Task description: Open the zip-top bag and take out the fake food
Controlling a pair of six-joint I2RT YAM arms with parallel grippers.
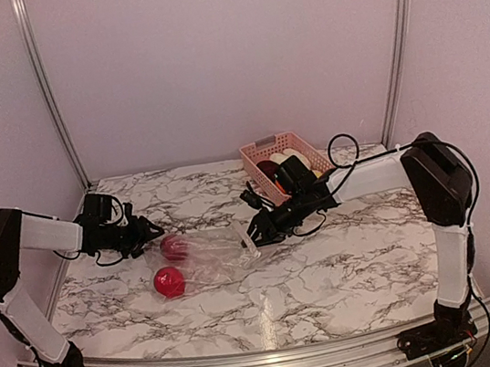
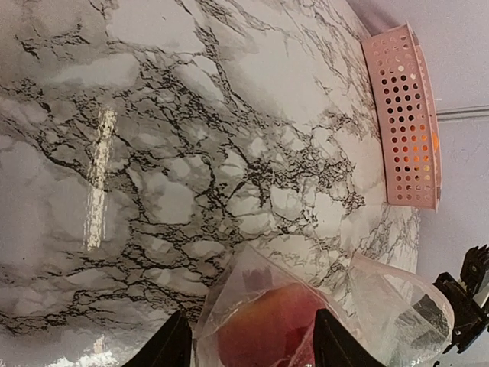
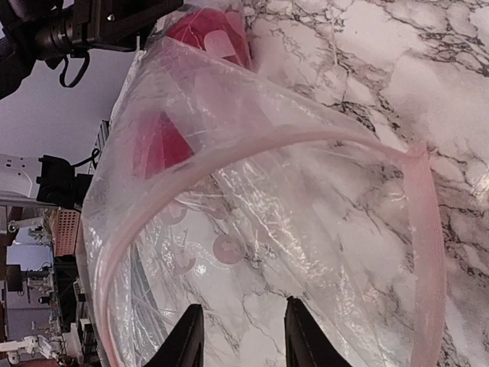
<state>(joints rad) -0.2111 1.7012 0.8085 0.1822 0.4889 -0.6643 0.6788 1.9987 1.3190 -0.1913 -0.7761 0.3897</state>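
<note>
Left gripper (image 1: 150, 229): my jaws straddle the clear crinkly zip-top bag (image 1: 214, 254) at its left end, mid-table.
Right gripper (image 1: 256, 235): my jaws sit at its mouth; grip unclear.
Done: bag open.
Remaining: two round red plastic fruits (image 1: 168, 282) inside.

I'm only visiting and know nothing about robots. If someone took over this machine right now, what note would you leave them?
Left gripper: jaws straddle the left end of the clear crinkly zip-top bag; grip unclear.
Right gripper: jaws at the bag's mouth; grip unclear.
Done: mouth gapes open; some fake food pieces lie in the pink slatted plastic basket.
Left: two round red plastic fruits, seemingly inside the bag, to take out.
</note>
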